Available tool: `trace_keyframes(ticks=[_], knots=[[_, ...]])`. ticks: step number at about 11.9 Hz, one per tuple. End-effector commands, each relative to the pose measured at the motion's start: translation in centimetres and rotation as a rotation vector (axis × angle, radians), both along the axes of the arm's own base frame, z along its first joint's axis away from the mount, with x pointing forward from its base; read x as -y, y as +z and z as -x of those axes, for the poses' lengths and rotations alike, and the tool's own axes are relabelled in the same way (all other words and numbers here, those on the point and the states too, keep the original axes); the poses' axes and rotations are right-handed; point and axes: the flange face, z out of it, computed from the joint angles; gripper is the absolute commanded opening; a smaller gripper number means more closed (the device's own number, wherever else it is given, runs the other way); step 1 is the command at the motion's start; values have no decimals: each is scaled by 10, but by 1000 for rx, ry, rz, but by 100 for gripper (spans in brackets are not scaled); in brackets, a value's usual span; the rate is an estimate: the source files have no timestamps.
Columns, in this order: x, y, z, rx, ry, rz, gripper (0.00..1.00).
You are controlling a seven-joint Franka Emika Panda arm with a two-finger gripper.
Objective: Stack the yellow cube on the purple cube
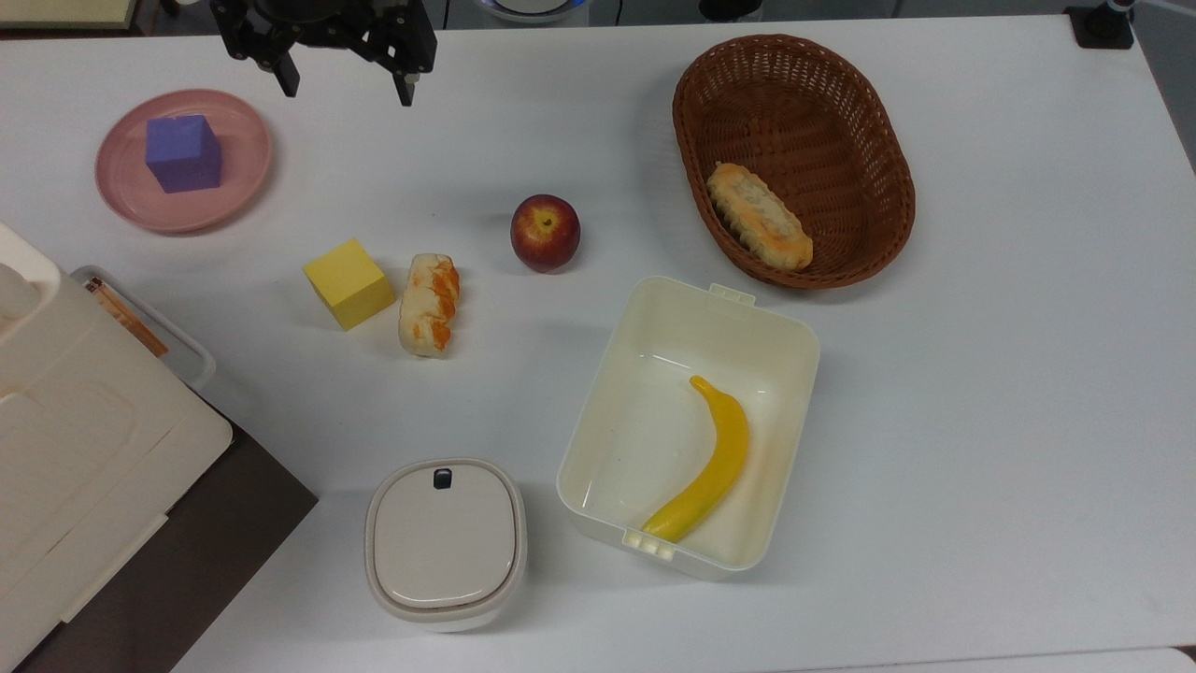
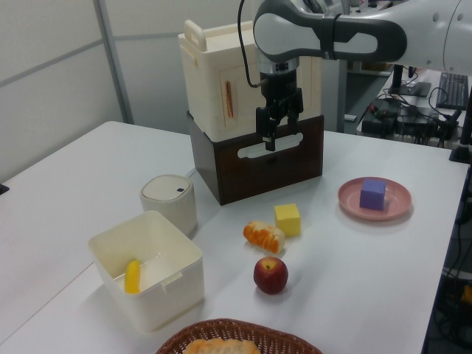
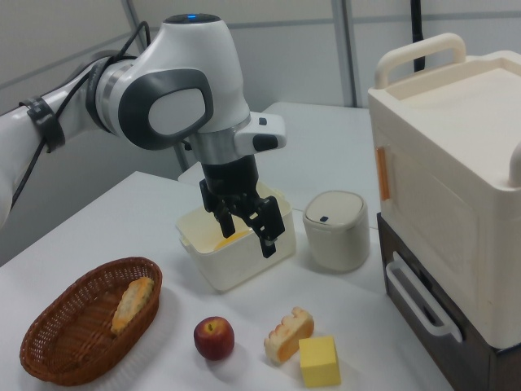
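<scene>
Your pincer point(image 1: 343, 84) hangs open and empty above the table point(image 1: 981, 374); take the rigid, likely light yellow cube point(image 1: 348, 283) across two flat opposite faces, clear of the bread roll point(image 1: 429, 305).

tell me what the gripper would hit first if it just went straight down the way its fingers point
Most likely bare table. The gripper hangs open, fingers pointing down, and in the top view it sits between the pink plate and the apple, above the yellow cube. Depth is unclear, so this is a guess.
</scene>
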Motion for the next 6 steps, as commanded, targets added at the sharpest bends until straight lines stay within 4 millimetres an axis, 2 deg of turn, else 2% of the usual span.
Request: trace_keyframes(ticks=[1, 6], knots=[[0, 6, 3, 24, 36, -14, 100], [-6, 4, 3, 8, 52, -17, 100]])
